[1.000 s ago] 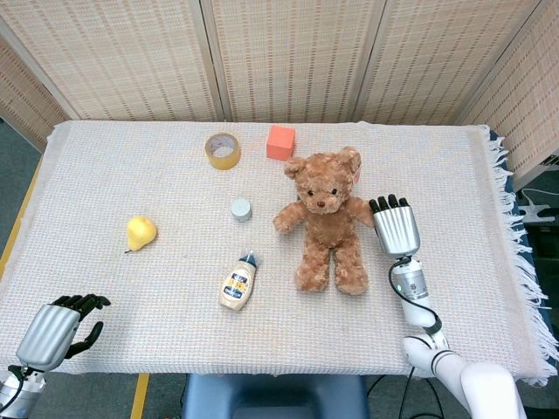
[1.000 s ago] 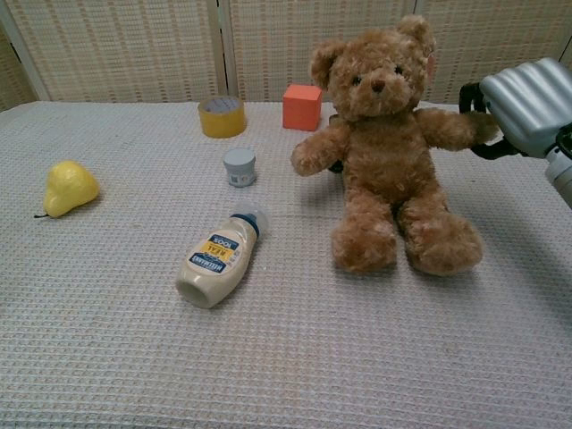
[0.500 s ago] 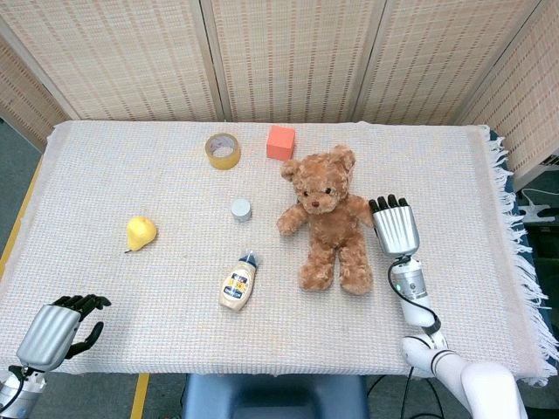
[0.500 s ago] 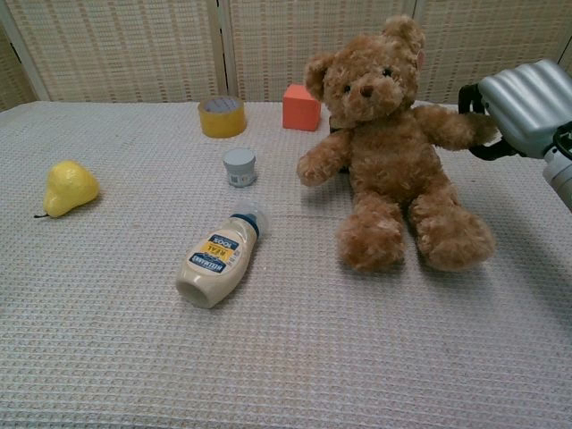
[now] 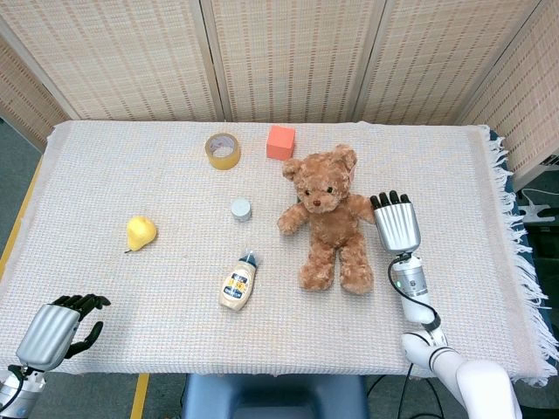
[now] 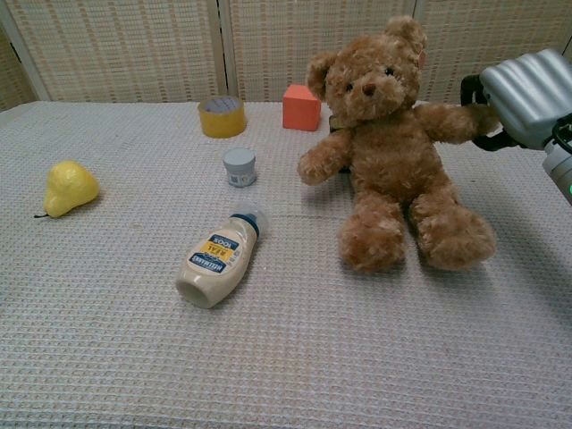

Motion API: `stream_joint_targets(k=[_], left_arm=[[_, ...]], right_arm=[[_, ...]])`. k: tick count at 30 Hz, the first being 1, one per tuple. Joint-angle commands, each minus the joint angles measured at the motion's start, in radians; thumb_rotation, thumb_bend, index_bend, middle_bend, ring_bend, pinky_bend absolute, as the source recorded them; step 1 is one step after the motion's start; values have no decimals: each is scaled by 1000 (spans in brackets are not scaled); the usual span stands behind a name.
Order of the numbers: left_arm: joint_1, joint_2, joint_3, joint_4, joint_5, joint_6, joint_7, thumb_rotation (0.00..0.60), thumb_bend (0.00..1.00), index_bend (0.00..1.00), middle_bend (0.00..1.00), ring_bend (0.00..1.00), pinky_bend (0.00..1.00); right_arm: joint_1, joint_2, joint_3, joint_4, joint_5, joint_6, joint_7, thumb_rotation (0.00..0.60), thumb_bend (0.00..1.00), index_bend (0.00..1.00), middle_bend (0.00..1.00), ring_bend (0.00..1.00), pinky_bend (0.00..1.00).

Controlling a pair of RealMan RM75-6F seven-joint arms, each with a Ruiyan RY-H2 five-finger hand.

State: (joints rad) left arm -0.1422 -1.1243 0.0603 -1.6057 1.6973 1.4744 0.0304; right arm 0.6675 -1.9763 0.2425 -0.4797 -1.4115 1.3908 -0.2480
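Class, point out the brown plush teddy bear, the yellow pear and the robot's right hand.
Brown plush teddy bear [image 6: 393, 156]: chest view, on its belly.
Yellow pear [image 5: 141, 232]: head view, on its body.
Right hand [image 5: 396, 223]: head view, on its silver back.

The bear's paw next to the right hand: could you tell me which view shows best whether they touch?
The chest view: it looks side-on at the bear, whose paw meets the dark fingers of the right hand. The head view looks down on the bear and the hand; its back hides the contact.
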Motion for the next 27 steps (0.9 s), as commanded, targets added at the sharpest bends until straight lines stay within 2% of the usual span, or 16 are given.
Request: stream_joint_targets(k=[1, 10, 20, 27], left_arm=[[0, 0, 0, 1, 1, 1, 1, 600, 429, 373, 424, 447, 488], [1, 0, 1, 0, -1, 0, 0, 600, 429, 373, 424, 447, 488], [1, 1, 1, -1, 2, 1, 1, 600, 429, 373, 425, 448, 488], [0, 1, 1, -2, 2, 0, 3, 600, 429, 373, 424, 447, 488]], right_arm=[[-6, -3, -10, 9, -1, -14, 5, 600, 213, 565, 543, 461, 640], [-25, -20, -43, 41, -16, -30, 29, 600, 213, 565, 544, 461, 640], [3, -6, -9, 13, -9, 33, 25, 600, 213, 565, 543, 461, 640], [-1, 8, -8, -16, -3, 26, 5, 600, 213, 565, 543, 461, 640]])
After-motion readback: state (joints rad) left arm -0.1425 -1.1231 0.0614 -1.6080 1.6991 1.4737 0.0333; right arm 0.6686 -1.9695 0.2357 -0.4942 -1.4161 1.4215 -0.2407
